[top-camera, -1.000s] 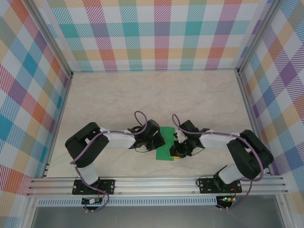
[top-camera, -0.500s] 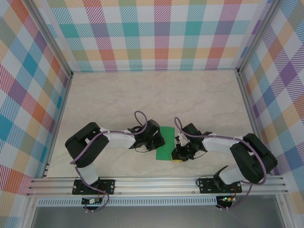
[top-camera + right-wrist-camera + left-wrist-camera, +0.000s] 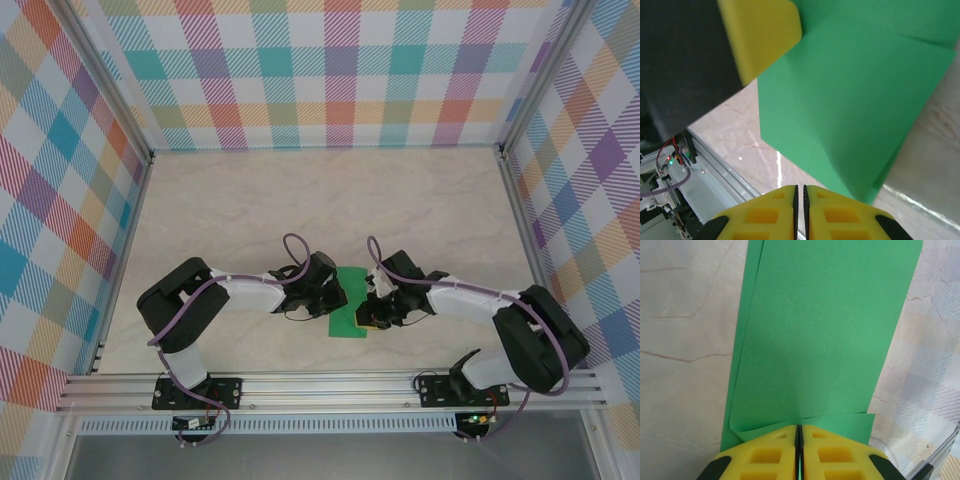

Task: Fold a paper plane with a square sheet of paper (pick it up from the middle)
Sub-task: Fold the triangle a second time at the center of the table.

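Apparently finished with the first half-fold only: found the square sheet of paper [image 3: 349,303] as a doubled green rectangle, flat on the bench [image 3: 300,200], directly ahead of the left claw [image 3: 799,440]. Left claw clenched pad to pad at the near edge, cannot tell whether nipping a layer; right claw [image 3: 800,197] clenched too, grasping nothing, a sheet corner just before its tips. Left to do, judging so: nose corners and wings, no dart shape yet.
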You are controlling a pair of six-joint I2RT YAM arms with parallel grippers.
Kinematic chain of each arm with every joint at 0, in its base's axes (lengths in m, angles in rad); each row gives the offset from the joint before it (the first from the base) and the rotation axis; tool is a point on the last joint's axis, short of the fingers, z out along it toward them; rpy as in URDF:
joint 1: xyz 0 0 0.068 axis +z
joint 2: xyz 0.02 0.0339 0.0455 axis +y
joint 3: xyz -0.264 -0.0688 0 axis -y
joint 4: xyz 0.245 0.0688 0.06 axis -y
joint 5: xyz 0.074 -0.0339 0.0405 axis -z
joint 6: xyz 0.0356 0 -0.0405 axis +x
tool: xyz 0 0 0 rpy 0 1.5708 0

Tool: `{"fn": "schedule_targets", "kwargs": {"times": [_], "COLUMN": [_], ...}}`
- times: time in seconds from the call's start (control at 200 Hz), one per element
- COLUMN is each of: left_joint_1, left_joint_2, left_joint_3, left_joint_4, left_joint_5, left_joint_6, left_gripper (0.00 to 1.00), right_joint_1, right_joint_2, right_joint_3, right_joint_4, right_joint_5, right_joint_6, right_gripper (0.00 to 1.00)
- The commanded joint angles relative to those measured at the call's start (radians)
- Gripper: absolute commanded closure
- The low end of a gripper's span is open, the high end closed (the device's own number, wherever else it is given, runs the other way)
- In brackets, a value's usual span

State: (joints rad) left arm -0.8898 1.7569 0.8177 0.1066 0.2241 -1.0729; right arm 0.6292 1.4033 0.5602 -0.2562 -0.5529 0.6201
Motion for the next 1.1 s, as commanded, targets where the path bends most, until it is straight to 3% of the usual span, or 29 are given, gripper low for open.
{"fn": "schedule_targets", "kwargs": {"times": [0.0,0.235,0.51,0.81,1.095], "left_joint_1": [-0.011,-0.011,-0.017,-0.091,-0.119], "left_joint_2": [0.014,-0.021,-0.136,-0.097,-0.03], "left_joint_3": [0.004,0.023,0.007,0.007,-0.02], "left_joint_4": [-0.078,-0.072,-0.057,-0.045,0.014], "left_joint_5": [-0.026,-0.014,0.012,-0.008,-0.023], "left_joint_6": [0.02,0.052,0.062,0.025,-0.025], "left_gripper": [0.89,0.84,0.82,0.96,0.97], "right_joint_1": [0.006,0.006,0.006,0.006,0.006], "right_joint_2": [0.068,0.096,0.077,0.046,0.057], "right_joint_3": [0.003,-0.131,-0.117,-0.115,-0.118], "right_joint_4": [-0.015,0.063,0.062,0.045,0.046], "right_joint_5": [0.028,0.06,0.077,0.092,0.097], "right_joint_6": [-0.021,0.039,0.055,0.067,0.068], "right_gripper": [0.88,0.92,0.92,0.92,0.92]}}
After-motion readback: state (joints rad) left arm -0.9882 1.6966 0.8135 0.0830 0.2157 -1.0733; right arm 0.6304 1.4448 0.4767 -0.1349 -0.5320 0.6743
